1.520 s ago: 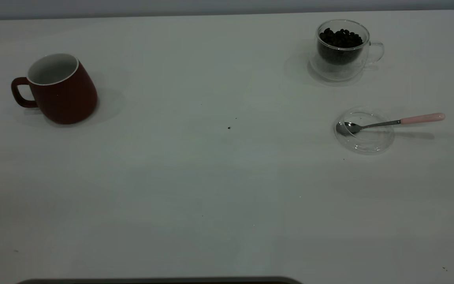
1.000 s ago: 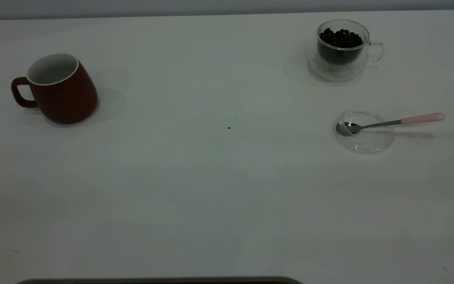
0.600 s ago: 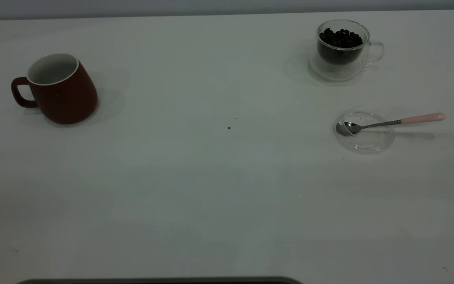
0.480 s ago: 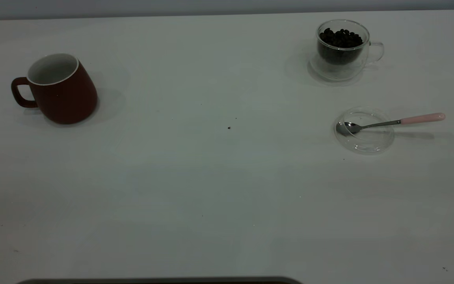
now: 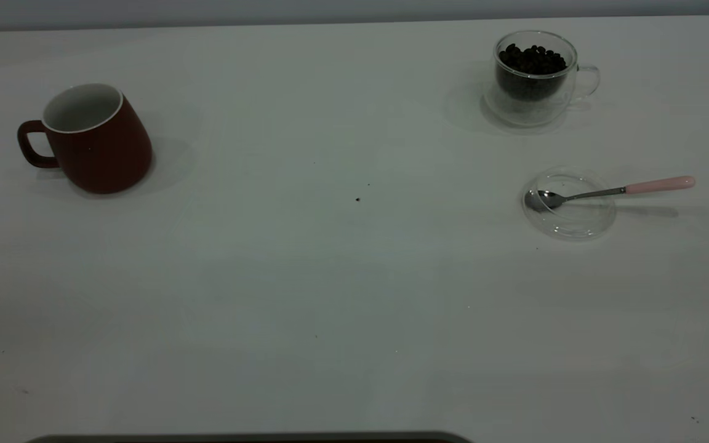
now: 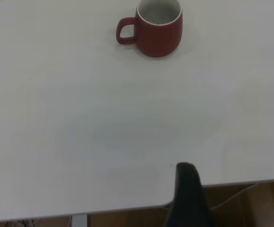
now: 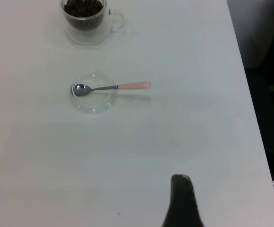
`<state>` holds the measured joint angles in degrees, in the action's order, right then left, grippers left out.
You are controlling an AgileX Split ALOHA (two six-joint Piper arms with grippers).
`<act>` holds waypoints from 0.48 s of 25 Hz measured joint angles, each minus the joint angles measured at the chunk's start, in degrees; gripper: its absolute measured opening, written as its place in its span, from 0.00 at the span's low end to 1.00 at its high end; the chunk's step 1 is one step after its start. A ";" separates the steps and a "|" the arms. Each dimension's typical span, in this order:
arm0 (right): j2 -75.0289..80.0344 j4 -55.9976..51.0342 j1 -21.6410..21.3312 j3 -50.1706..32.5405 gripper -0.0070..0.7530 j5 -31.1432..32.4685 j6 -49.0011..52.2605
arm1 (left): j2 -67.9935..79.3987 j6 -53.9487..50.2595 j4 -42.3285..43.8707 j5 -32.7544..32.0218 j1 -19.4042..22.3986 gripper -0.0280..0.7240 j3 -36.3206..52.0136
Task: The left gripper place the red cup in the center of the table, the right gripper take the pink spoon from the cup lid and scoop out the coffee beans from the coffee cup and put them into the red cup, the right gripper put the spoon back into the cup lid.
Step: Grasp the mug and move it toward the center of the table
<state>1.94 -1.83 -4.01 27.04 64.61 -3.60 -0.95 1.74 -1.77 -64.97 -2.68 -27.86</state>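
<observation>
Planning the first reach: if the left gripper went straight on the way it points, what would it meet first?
Probably the red cup. The left gripper's finger points across bare table roughly toward it, slightly to one side, so it might narrowly miss.

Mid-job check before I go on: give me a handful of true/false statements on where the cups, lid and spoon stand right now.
1. The red cup already stands at the centre of the table. False: it is at the left side, centre bare.
2. The spoon lies with its bowl in the lid and its pink handle sticking out over the rim. True.
3. The coffee cup holds coffee beans. True.
4. The red cup has beans inside. False: its white inside shows none.
5. The right gripper holds the spoon. False: it is near the table edge, far from the spoon.
6. The red cup stands upright. True.
</observation>
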 joint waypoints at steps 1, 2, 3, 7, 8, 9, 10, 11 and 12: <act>0.00 0.00 0.00 0.00 0.79 0.00 0.00 | 0.48 0.00 0.19 0.00 0.00 0.82 -0.07; 0.00 0.00 0.00 0.00 0.79 0.00 0.00 | 1.34 -0.07 0.54 0.00 0.00 0.82 -0.48; 0.00 0.00 0.00 0.00 0.79 0.00 0.00 | 3.01 -0.07 1.09 0.06 -0.11 0.82 -1.41; 0.00 0.00 0.00 0.00 0.79 0.00 0.00 | 13.43 -0.19 2.37 1.06 -1.15 0.82 -7.71; 0.00 0.00 0.00 0.00 0.79 0.00 0.00 | 17.01 -0.19 2.59 1.37 -1.15 0.82 -9.49; 0.00 0.00 0.00 0.00 0.79 0.00 0.00 | 20.12 -0.09 2.64 1.88 -1.15 0.82 -10.90; 0.00 0.00 0.00 0.00 0.79 0.00 0.00 | 23.91 0.24 2.71 2.48 -1.15 0.82 -12.42; 0.00 0.00 0.00 0.00 0.79 0.00 0.00 | 27.81 0.75 2.71 2.92 -1.15 0.82 -13.52; 0.00 0.00 0.00 0.00 0.79 0.00 0.00 | 31.73 1.65 2.77 3.50 -1.15 0.82 -14.93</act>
<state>1.94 -1.83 -4.01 27.04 64.61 -3.60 30.79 3.39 1.00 -61.47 -3.83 -42.79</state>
